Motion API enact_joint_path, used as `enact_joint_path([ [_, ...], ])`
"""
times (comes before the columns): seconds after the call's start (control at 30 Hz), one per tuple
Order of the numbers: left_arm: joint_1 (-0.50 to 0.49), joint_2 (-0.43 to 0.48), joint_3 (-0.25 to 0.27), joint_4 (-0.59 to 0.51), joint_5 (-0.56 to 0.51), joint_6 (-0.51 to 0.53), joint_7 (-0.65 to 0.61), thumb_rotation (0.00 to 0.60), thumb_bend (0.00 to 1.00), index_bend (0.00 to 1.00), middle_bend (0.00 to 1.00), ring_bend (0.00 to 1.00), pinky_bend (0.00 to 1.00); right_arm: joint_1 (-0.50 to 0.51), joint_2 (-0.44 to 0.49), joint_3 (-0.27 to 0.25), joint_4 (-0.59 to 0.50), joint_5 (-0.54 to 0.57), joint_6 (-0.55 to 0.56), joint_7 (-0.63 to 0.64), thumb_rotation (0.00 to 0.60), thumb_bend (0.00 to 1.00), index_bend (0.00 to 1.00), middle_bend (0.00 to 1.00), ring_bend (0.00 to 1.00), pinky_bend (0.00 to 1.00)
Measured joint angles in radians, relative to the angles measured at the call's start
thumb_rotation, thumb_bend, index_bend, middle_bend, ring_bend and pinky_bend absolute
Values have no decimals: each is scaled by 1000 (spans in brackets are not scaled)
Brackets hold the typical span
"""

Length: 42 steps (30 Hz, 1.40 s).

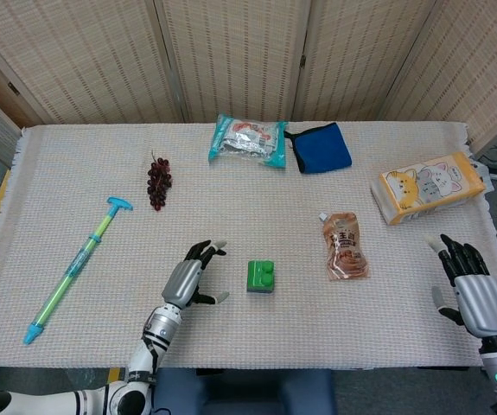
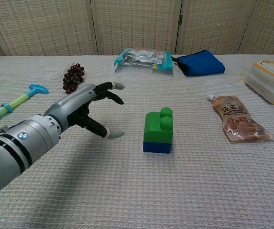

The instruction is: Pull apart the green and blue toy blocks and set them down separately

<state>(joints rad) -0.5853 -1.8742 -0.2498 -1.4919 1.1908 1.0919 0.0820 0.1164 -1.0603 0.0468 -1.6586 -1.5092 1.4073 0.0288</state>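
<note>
Sitting near the middle of the table [image 1: 75,181] is a chunky plastic green block [image 2: 159,126] with two round bumps on top. It is stuck on a flat blue block [image 2: 156,147] under it. The table wears a pale woven cloth with a bumpy feel.

The left hand [image 2: 82,110] is shiny grey metal with black fingers and pale tips. It hangs just left of the blocks, not touching them. Its fingers [image 2: 112,86] are spread wide and its thumb [image 2: 111,134] sticks out toward the blocks. It holds nothing.

The right hand [image 1: 471,290] is at the near right edge, well apart from the blocks. Its fingers point forward and stand a little apart. It holds nothing.

A soft brown pouch [image 1: 345,247] lies to the right of the blocks. A boxy pack with cats [image 1: 428,187] is far right. At the far side lie a crinkly snack bag [image 1: 247,140] and a blue cloth [image 1: 321,148]. A bunch of dark grapes [image 1: 158,181] is far left. A long thin green and blue toy pump [image 1: 76,266] lies on the left.
</note>
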Motion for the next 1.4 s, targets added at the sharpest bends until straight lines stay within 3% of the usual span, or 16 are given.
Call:
enact_joint_path([
  [0.57, -85, -114, -37, 169, -24, -99, -101, 600, 234, 149, 276, 14, 0, -4, 25, 5, 6, 19, -4, 62, 600, 557, 0, 0, 0, 0],
  [0.9, -119, -168, -59, 246, 2, -100, -176, 600, 234, 167, 291, 26, 0, 1, 30, 10, 13, 37, -21, 77, 600, 557, 0, 0, 0, 0],
  [1.4, -143, -269, -89, 375, 20, -63, -268, 600, 247, 268, 427, 87, 0, -4, 40, 20, 23, 65, -27, 108, 600, 556, 0, 0, 0, 0],
])
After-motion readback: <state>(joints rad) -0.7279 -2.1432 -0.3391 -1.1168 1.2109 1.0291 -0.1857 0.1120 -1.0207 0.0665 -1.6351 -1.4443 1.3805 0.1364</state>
